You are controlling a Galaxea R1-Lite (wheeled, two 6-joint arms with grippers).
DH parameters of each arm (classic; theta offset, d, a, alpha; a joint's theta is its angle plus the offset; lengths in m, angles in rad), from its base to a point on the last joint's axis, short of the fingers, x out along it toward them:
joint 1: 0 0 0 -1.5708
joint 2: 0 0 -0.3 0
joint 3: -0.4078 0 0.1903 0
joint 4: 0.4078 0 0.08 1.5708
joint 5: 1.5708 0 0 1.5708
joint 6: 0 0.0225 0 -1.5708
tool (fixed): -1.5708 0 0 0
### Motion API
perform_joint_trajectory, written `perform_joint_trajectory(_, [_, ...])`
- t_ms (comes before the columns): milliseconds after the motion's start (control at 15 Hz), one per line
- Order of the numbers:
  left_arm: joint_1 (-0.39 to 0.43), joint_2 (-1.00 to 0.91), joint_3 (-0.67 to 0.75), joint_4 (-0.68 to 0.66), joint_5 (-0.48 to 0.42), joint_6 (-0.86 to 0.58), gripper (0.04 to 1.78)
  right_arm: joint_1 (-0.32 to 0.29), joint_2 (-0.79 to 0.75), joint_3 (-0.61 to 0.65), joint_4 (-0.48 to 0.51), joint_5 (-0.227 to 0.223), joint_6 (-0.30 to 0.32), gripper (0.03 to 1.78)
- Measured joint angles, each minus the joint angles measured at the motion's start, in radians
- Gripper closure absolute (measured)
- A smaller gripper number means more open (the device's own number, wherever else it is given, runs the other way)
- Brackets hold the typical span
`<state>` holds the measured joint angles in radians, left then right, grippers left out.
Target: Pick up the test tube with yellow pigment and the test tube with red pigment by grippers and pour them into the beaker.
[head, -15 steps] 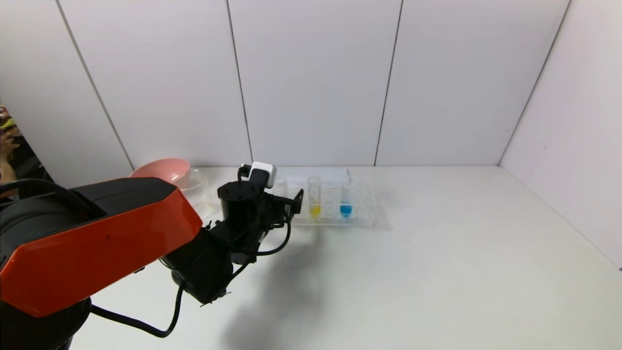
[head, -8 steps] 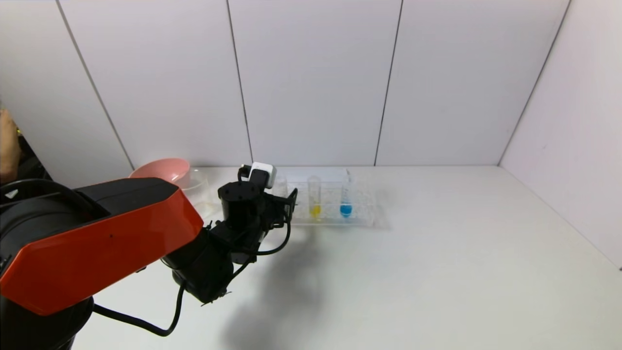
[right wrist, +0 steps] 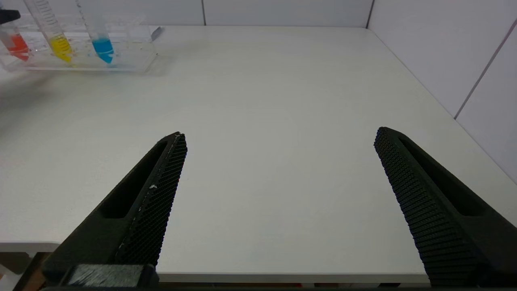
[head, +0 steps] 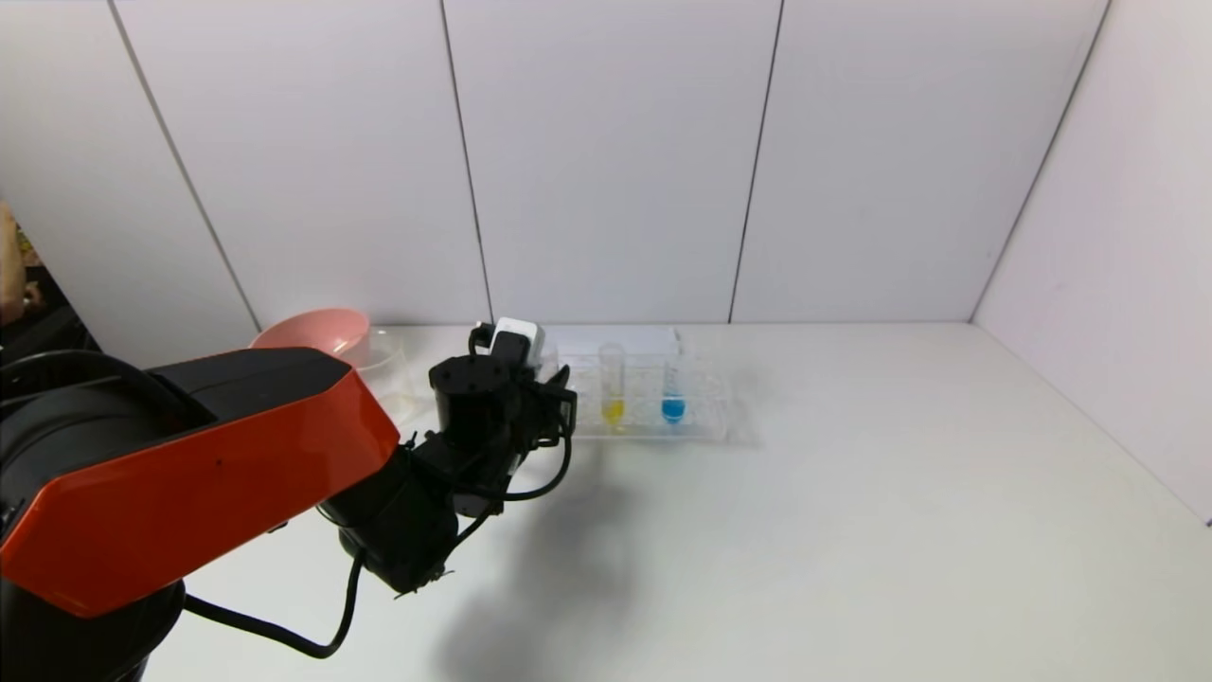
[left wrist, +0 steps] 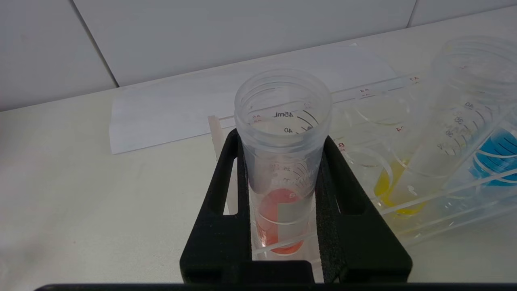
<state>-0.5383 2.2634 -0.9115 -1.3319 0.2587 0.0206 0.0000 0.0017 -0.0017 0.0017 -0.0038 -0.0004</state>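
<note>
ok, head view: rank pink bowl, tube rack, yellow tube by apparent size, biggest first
1. Tube rack, widest of the three.
2. Pink bowl, though the left arm hides part of it, so its ranking against the rack is unsure.
3. Test tube with yellow pigment, clearly smallest, standing in the rack.

Place: I read this as a lab-style test booth.
Enclosure: plain white wall panels [head: 606, 161] box in my white table [head: 805, 530].
Labware: a clear tube rack [head: 653, 403] holds graduated tubes of coloured liquid.
</note>
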Motion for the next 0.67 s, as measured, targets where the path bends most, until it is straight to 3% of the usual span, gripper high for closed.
perform_joint_trajectory(667, [0.0, -0.013, -0.005, -0.005, 0.002, 0.015, 1.36, 0.0, 0.0, 0.0, 0.0, 0.0, 0.0, 0.11])
